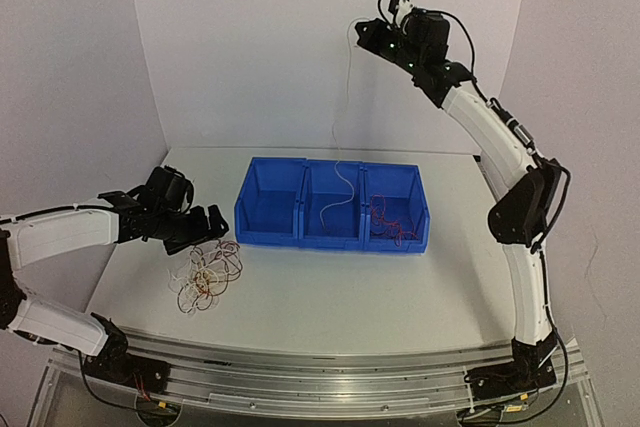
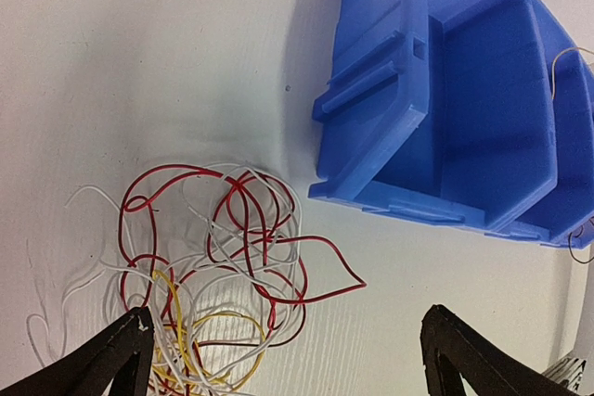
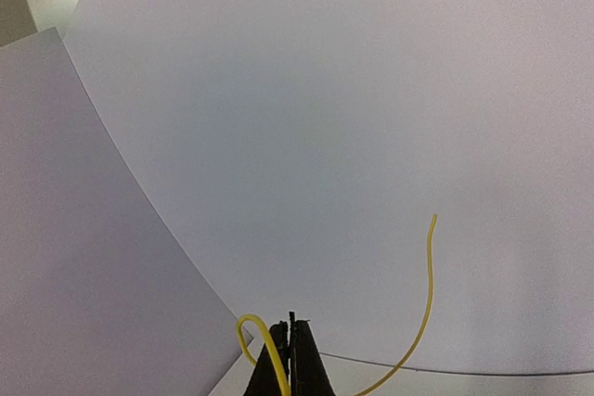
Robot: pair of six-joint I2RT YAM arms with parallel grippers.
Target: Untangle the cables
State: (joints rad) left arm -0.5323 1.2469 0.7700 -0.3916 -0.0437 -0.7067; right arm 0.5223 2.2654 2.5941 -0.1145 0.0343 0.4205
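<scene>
The tangle of cables (image 1: 205, 272) is found on the surface (image 1: 330, 297) close to its left edge, toward the near-left corner. It is a loose knot of red, white and yellow strands looped over one another. The left jaws are held just over the far side of that knot and are spread wide. In the left wrist view the two dark fingers (image 2: 97, 368) are seen far apart at the bottom corners, with strands lying between them and nothing gripped. The fingertips do not touch the surface.

A blue bin (image 1: 333, 205) with three compartments is set across the middle of the surface, nearer the far edge, with its left end near the tangle. The lower part of the yellow cable (image 1: 345, 197) held in the right jaws hangs into the middle compartment, and a red cable (image 1: 395, 227) is bunched in the right compartment.

The right arm (image 1: 500, 157) is raised high over the far-right part of the surface, and the right jaws are pressed together on a yellow cable (image 3: 429, 266). In the right wrist view that cable is pinched at the fingertips, with a short loop curling out to the left and a longer end arcing up to the right. In the top view it is seen hanging from the jaws as a thin pale line in front of the back wall. Its lower end is in the middle compartment of the bin, and whether it touches there cannot be told.
</scene>
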